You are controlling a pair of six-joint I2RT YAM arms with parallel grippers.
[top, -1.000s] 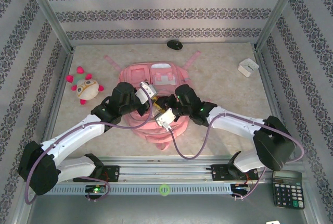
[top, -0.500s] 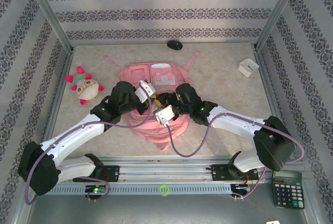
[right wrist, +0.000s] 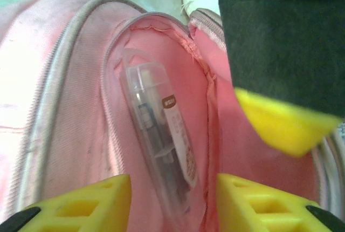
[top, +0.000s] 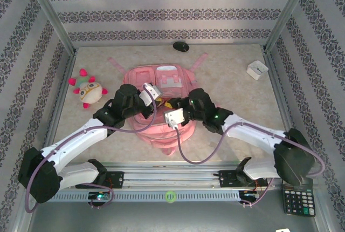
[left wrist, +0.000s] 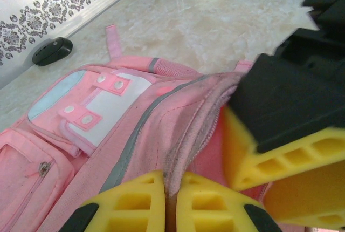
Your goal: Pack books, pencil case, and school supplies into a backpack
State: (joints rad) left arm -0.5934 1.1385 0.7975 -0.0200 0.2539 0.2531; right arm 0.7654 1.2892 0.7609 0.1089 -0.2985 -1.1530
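Observation:
The pink backpack [top: 161, 76] lies flat in the middle of the table with its main compartment open. My left gripper [left wrist: 171, 202] is shut on the zipped rim of that opening and holds it up. My right gripper [right wrist: 173, 202] hovers open over the mouth of the backpack [right wrist: 64, 108]. Below and between its fingers [right wrist: 91, 202], a clear elongated school supply [right wrist: 161, 135] with a white label lies against the pink lining, untouched by them. In the left wrist view, the right gripper's yellow finger [left wrist: 269, 159] stands just right of the held rim.
A plush toy [top: 89, 90] lies left of the backpack. A small white box [top: 257, 69] sits at the back right and a black oval object [top: 180, 46] at the back edge. A black calculator [top: 297, 195] rests beyond the front right rail.
My right arm has moved its elbow further out. Its jaws have changed width during the second. My left gripper stays clamped on the rim.

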